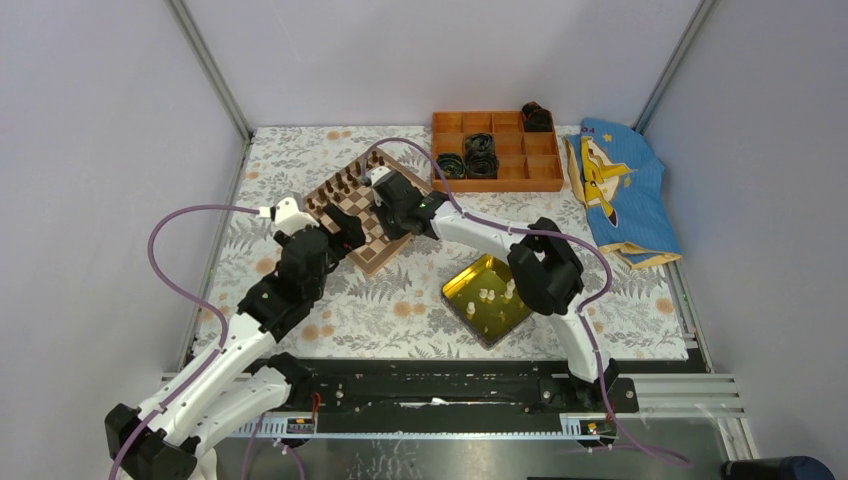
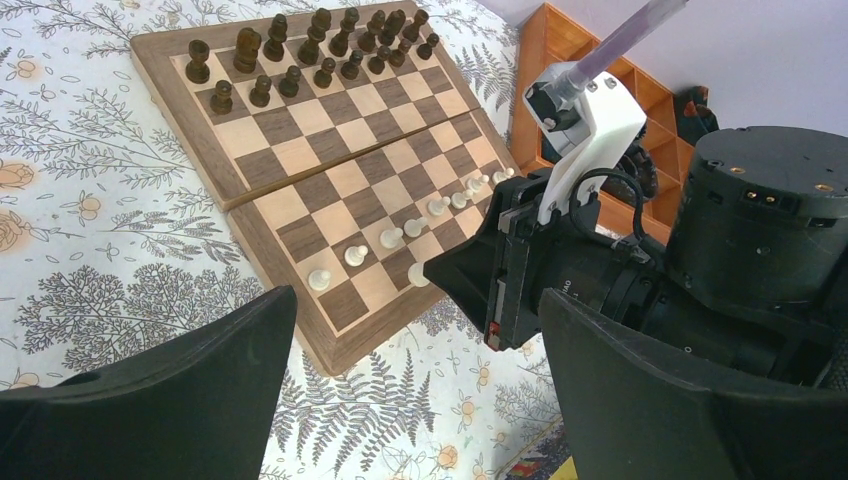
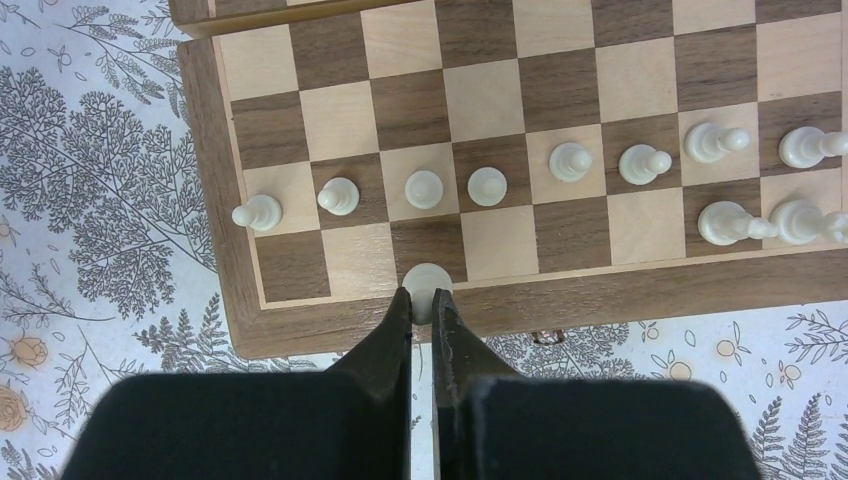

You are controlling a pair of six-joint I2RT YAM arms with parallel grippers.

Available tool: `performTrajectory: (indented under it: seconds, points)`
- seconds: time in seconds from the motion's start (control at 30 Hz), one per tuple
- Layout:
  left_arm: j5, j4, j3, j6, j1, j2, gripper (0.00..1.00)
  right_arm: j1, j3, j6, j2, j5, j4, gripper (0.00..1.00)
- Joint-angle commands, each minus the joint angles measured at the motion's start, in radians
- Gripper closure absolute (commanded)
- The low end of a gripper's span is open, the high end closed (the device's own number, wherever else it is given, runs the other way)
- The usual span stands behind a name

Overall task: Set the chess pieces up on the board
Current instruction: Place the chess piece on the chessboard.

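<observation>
The right gripper is pinched shut on one cream-white chess piece at the outer edge of a dark square in the outermost row of the board, just behind the row of white pieces. The left gripper is spread wide and holds nothing, near a corner of the board

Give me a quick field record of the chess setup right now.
right jaws: shut on a white piece, at a back-row square of the board
left jaws: open, holding nothing
white pawns: eight in a row
back-row pieces: two placed
dark pieces: lined up at far edge
tray: holds spare pieces
</observation>
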Motion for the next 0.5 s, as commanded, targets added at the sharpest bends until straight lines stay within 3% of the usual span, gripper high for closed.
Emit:
performTrajectory:
  seconds: [0.0,0.47]
  points:
    - [-0.033,0.006,-0.012,-0.010,-0.009,-0.009,0.01,-0.010,0.060,-0.009,0.015,-0.008,-0.021,1.00]
    - [-0.031,0.008,-0.012,-0.010,-0.009,-0.001,0.01,-0.015,0.118,-0.012,0.065,-0.021,-0.056,1.00]
